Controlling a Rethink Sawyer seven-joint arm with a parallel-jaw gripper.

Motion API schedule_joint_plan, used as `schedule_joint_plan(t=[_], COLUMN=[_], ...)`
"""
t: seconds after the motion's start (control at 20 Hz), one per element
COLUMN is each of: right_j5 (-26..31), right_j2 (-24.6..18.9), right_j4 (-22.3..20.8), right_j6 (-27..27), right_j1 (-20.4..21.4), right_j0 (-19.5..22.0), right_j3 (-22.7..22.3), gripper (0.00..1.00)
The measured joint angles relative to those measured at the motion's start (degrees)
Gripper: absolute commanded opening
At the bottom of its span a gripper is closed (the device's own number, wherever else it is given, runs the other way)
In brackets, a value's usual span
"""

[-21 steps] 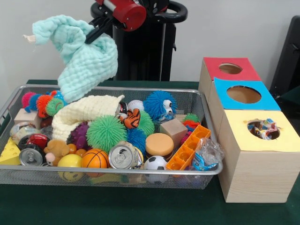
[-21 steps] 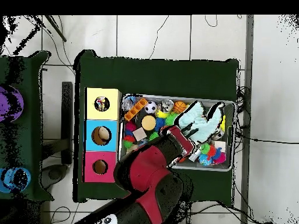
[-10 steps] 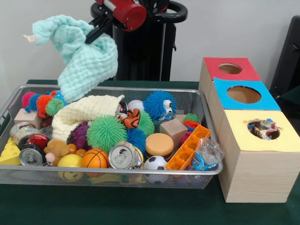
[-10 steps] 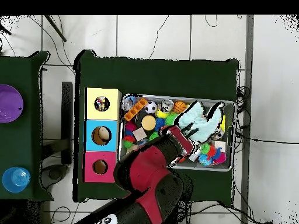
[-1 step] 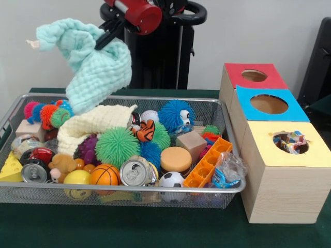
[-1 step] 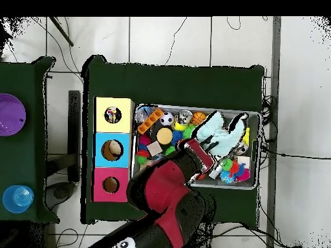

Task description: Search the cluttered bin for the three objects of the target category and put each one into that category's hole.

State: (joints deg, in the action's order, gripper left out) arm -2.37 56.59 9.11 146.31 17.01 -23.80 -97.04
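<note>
While my fingers (image 5: 105,39) pinch the mint cloth (image 5: 95,70) so it hangs clear above the wire bin's (image 5: 155,189) left end in the front view, overhead that cloth (image 6: 218,134) spreads over the bin (image 6: 256,150), well apart from the three-hole box (image 6: 113,148) beside it.

The surface (image 5: 155,232) is covered in dark green cloth. Behind it stands a plain pale wall (image 5: 248,31). The floor (image 6: 194,39) consists of light tiles with dark joints, crossed by loose cables (image 6: 173,40). A second green-covered table (image 6: 26,139) stands beside it.
</note>
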Motion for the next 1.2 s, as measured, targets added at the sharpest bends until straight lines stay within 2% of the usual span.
schedule_joint_plan(t=[0.1, 0.2, 0.3, 0.5, 0.7, 1.2], right_j5=[0.57, 2.85, 4.72, 7.86, 10.88, 11.94], right_j2=[-1.85, -6.33, -8.9, -12.43, -16.08, -21.08], right_j4=[-0.82, -2.95, -4.32, -6.43, -9.02, -12.6], right_j6=[0.0, 0.0, 0.0, 0.0, 0.0, 0.0], right_j1=[1.34, 4.18, 5.62, 7.39, 9.0, 11.53], right_j0=[1.23, 4.56, 6.55, 9.08, 10.61, 11.7], right_j3=[-0.02, -0.05, -0.08, -0.11, -0.11, -0.12], gripper=[0.0, 0.0, 0.0, 0.0, 0.0, 0.0])
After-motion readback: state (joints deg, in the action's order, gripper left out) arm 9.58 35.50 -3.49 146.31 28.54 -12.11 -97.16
